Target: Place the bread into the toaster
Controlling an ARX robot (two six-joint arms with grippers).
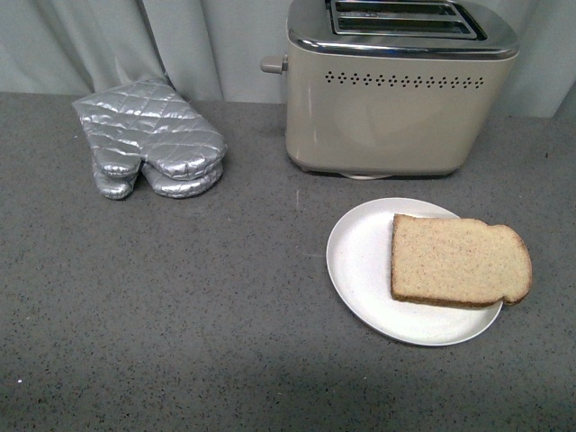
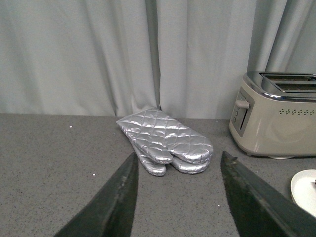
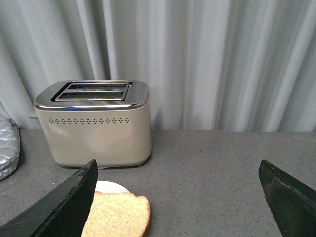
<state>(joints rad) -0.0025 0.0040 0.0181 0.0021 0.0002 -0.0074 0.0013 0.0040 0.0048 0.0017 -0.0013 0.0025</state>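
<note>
From the front view we look steeply down on the counter [image 1: 180, 342] from close by, with the toaster [image 1: 396, 117] cut off at the top. Our two wrist views sit above the toaster's height and face the curtain [image 2: 74, 54]; all three share the toaster, the left and front also the mitts [image 2: 165, 140]

A dark grey worktop [image 1: 180, 315] with fine pale speckles fills the foreground and runs back to a curtain [image 1: 90, 45]. The curtain is pale grey-green and hangs in soft vertical folds. It closes off the whole back of the scene and meets the worktop's far edge. The light is even and soft, and the shadows are faint.
</note>
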